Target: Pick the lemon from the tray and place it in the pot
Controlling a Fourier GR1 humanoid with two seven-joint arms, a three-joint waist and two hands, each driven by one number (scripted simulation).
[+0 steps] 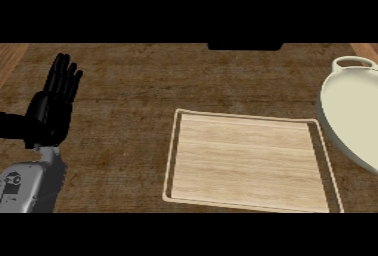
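Note:
A light wooden tray with a pale raised rim lies on the counter, right of centre. Nothing lies on its board, and no lemon shows anywhere in the head view. A cream pot with a loop handle at its top stands at the right edge, partly cut off; the part of its inside that shows holds nothing. My left hand rests open at the left edge, fingers straight and pointing up, well apart from the tray. My right hand does not show.
The brown wooden counter spreads around the tray. A dark object sits at the counter's far edge, top centre. Lighter wood strips show at the top corners.

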